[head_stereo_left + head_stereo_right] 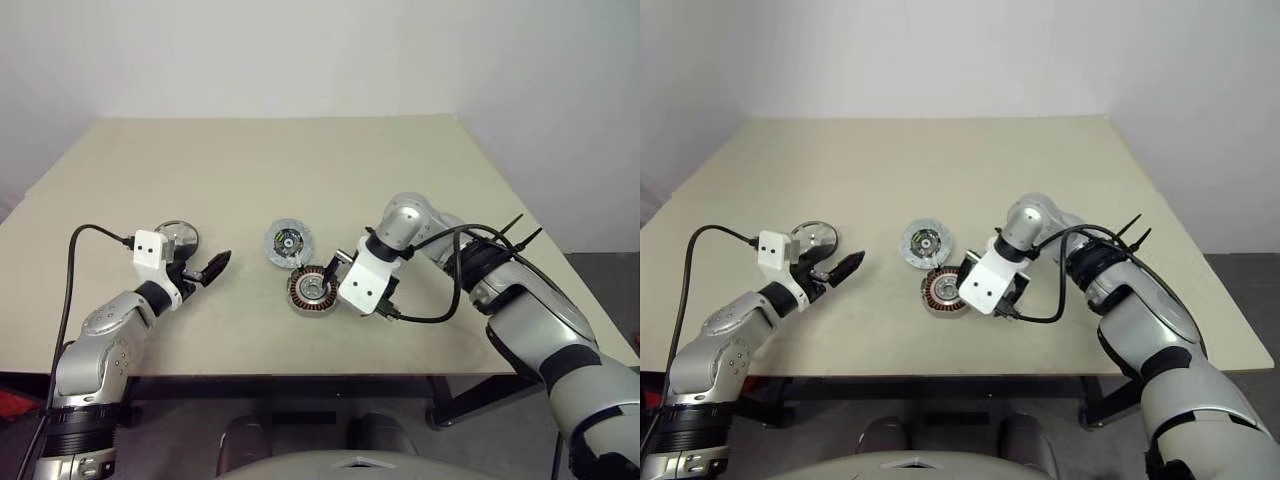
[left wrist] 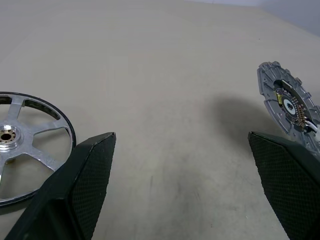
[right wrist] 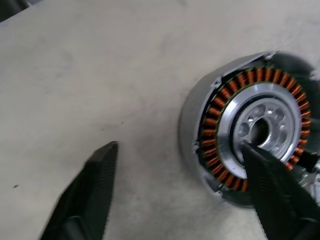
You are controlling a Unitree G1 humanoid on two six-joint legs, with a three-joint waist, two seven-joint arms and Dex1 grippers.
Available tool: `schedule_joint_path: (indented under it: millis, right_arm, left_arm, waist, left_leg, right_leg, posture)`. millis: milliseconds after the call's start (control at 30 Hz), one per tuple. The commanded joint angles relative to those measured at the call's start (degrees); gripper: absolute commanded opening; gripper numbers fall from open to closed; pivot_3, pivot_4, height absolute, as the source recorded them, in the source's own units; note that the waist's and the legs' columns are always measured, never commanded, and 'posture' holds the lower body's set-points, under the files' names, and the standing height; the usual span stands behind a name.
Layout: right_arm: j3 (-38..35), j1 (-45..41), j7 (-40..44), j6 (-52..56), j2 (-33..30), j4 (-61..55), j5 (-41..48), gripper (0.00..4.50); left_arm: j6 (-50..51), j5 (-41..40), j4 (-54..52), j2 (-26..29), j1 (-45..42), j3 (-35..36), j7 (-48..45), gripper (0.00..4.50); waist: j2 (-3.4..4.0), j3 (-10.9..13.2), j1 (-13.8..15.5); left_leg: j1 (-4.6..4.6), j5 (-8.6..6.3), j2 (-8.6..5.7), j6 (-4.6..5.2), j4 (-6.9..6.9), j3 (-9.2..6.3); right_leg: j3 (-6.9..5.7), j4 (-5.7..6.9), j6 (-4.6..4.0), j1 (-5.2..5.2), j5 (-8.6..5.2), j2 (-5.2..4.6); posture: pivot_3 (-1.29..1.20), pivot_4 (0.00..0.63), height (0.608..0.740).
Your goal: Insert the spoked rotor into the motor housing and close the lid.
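Note:
The motor housing (image 1: 311,290), a silvery ring with copper windings, lies near the table's front middle. My right gripper (image 3: 180,146) hangs over it pointing down, open; one finger (image 3: 277,192) is over the pale hub and the other (image 3: 90,195) is over the bare table beside the housing's wall. The lid (image 1: 289,243) lies just behind the housing with its dark centre up. The shiny spoked rotor (image 1: 178,236) lies flat further left. My left gripper (image 1: 212,266) hovers open between rotor (image 2: 25,145) and lid (image 2: 290,107), holding nothing.
The beige table (image 1: 300,170) stretches back to a white wall. A black cable (image 1: 440,300) loops off my right wrist near the table's front right.

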Motion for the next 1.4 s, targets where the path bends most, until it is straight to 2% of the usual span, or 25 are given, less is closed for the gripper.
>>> schedule_joint_path:
  millis: [33, 67, 100, 133, 200, 367, 400, 833, 1067, 1400]
  right_arm:
    - [-0.8, -0.36, 0.56, -1.47, 0.04, 1.32, -1.24, 3.27]
    - [-0.9, -0.38, 0.6, -1.62, 0.14, 1.48, -1.24, 2.97]
    - [-1.02, -0.39, 0.64, -1.75, 0.26, 1.61, -1.26, 2.97]
    - [-1.14, -0.34, 0.62, -1.85, 0.38, 1.64, -1.3, 2.41]
    - [-1.41, -0.22, 0.66, -2.08, 0.61, 1.61, -1.37, 1.91]
    - [-2.13, -0.15, 0.67, -2.73, 0.98, 1.82, -1.59, 0.22]
    - [-2.22, -0.2, 0.67, -2.89, 0.97, 1.94, -1.66, 0.04]
    - [-3.61, -0.54, -1.41, -2.53, 2.31, 2.87, -2.13, 0.04]
    - [-7.89, -0.81, -4.22, 9.81, 6.62, -1.02, 0.56, 0.04]
    - [-8.0, -5.73, -13.56, 9.38, 10.9, 8.57, -5.73, 0.04]
  left_arm:
    - [-1.18, 0.38, -1.18, 0.26, -0.3, 1.2, 0.34, 4.5]
    - [-1.23, 0.41, -1.11, 0.27, -0.31, 1.21, 0.34, 4.5]
    - [-1.29, 0.47, -1.01, 0.3, -0.33, 1.24, 0.34, 4.5]
    - [-1.35, 0.51, -0.93, 0.32, -0.34, 1.26, 0.34, 4.5]
    - [-1.47, 0.58, -0.75, 0.35, -0.42, 1.29, 0.33, 4.5]
    - [-1.58, 0.77, -0.53, 0.32, -0.78, 1.15, 0.32, 4.5]
    - [-1.61, 0.83, -0.49, 0.26, -0.85, 1.09, 0.31, 4.5]
    - [-1.89, 1.21, -0.19, 0.25, -0.85, 1.22, 0.37, 4.5]
    - [-2.24, 1.67, -0.24, -0.3, -0.77, 0.64, 0.69, 4.5]
    - [-1.8, 1.87, -2.0, -0.99, 0.38, 0.53, 1.07, 4.5]
  waist:
    - [-0.01, -0.01, 0.14]
    - [-0.01, -0.01, 0.23]
    - [-0.02, -0.01, 0.29]
    - [-0.03, -0.02, 0.32]
    - [-0.03, -0.02, 0.33]
    - [-0.14, -0.09, -0.09]
    - [-0.14, -0.09, -0.19]
    - [-0.17, -0.1, -0.22]
    - [-0.13, -0.07, -0.57]
    - [-0.1, -0.05, -0.15]
  left_leg:
    - [0.0, 0.0, 0.0, 0.0, 0.01, 0.0]
    - [-0.01, 0.0, -0.01, 0.0, 0.02, 0.0]
    - [-0.02, 0.0, -0.02, 0.0, 0.03, 0.0]
    - [-0.02, 0.0, -0.03, 0.0, 0.04, 0.0]
    - [-0.03, -0.01, -0.03, 0.02, 0.08, 0.0]
    - [0.03, -0.02, 0.01, 0.03, 0.08, -0.01]
    - [0.05, -0.01, 0.02, 0.02, 0.1, 0.0]
    - [0.06, -0.01, 0.05, 0.01, 0.19, -0.02]
    - [0.07, 0.0, 0.13, -0.02, 0.18, -0.04]
    - [-0.06, 0.0, 0.11, -0.02, 0.16, -0.04]
  right_leg:
    - [0.0, 0.01, 0.0, 0.0, 0.0, 0.0]
    - [0.0, 0.01, 0.0, 0.01, 0.0, -0.01]
    - [0.0, 0.01, 0.0, 0.01, 0.0, -0.02]
    - [0.0, 0.01, 0.0, 0.02, 0.0, -0.03]
    - [0.0, 0.0, 0.0, 0.02, 0.0, -0.04]
    - [0.0, 0.05, 0.0, 0.04, 0.0, -0.01]
    - [0.01, 0.11, 0.0, 0.04, 0.0, -0.01]
    - [0.01, 0.21, -0.05, 0.03, 0.02, 0.02]
    - [0.02, 0.25, -0.12, -0.03, 0.07, 0.11]
    - [0.0, 0.08, -0.15, -0.23, 0.07, 0.09]
  posture:
    - [0.0, 0.0, 0.74]
    - [0.0, 0.0, 0.74]
    - [0.0, 0.0, 0.74]
    - [0.0, 0.0, 0.74]
    - [0.0, 0.0, 0.74]
    - [0.0, 0.0, 0.74]
    - [0.0, 0.0, 0.74]
    - [0.0, 0.0, 0.74]
    - [0.0, 0.0, 0.74]
    - [0.0, 0.0, 0.74]
